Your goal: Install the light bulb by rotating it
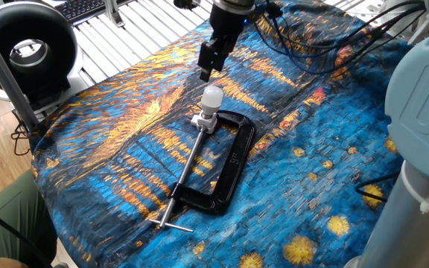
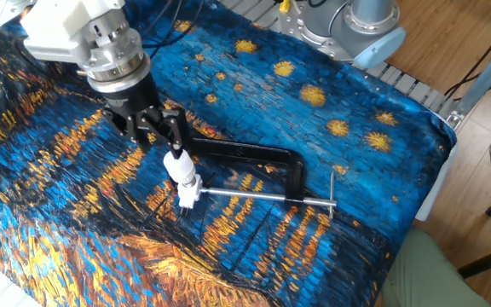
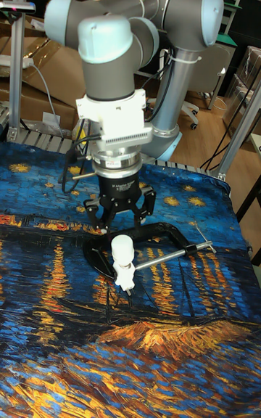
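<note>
Tall fixed view shows the hand (image 3: 120, 219) open and empty above the light bulb (image 3: 122, 250), whose base shows in front of the clamp (image 3: 161, 231) screw.

The table (image 1: 125, 45) was covered by a blue and orange painted cloth (image 1: 311, 171), and a black C-clamp (image 1: 226, 167) lay on it

Robotics lab, UR5 arm (image 3: 138, 26) bolted by a cloth-draped table (image 1: 334, 149), aluminium framing (image 3: 235, 135), cardboard boxes (image 3: 40, 77)
</note>
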